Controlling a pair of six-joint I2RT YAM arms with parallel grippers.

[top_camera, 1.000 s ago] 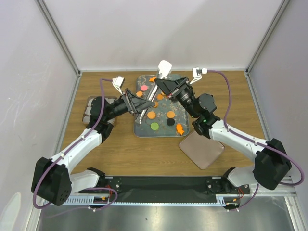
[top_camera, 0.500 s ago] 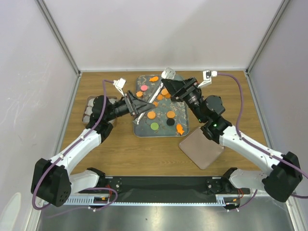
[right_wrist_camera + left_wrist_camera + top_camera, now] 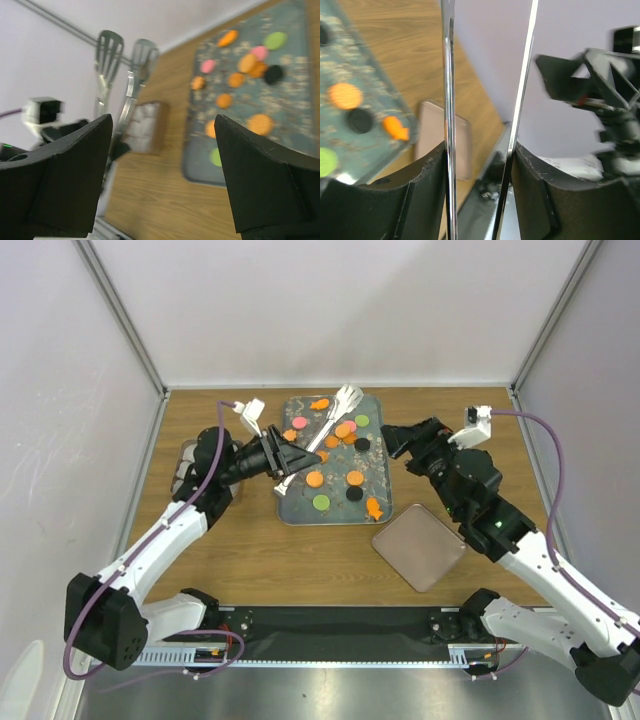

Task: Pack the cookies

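Note:
The cookies (image 3: pixel 314 479) are small orange, pink, green and black discs plus orange fish shapes, spread over the floral tray (image 3: pixel 300 504). My left gripper (image 3: pixel 290 458) holds metal tongs (image 3: pixel 325 430), which reach across the tray towards its far edge. In the left wrist view both tong arms (image 3: pixel 449 100) run between my fingers (image 3: pixel 425 175), with cookies (image 3: pixel 345 95) at the left. My right gripper (image 3: pixel 392 438) stands open and empty, off the tray's right side. The right wrist view shows the tongs (image 3: pixel 120 70) and cookies (image 3: pixel 260 122) beyond wide-apart fingers (image 3: pixel 75 165).
A pinkish-brown square lid (image 3: pixel 420 545) lies on the wood near the tray's right front corner. A compartmented box (image 3: pixel 142 127) sits left of the tray, mostly hidden under my left arm in the top view. Walls enclose the table on three sides.
My right gripper opened, let go of the tongs' head and drew back to the right. The tongs stayed in my left gripper and now slant over the tray.

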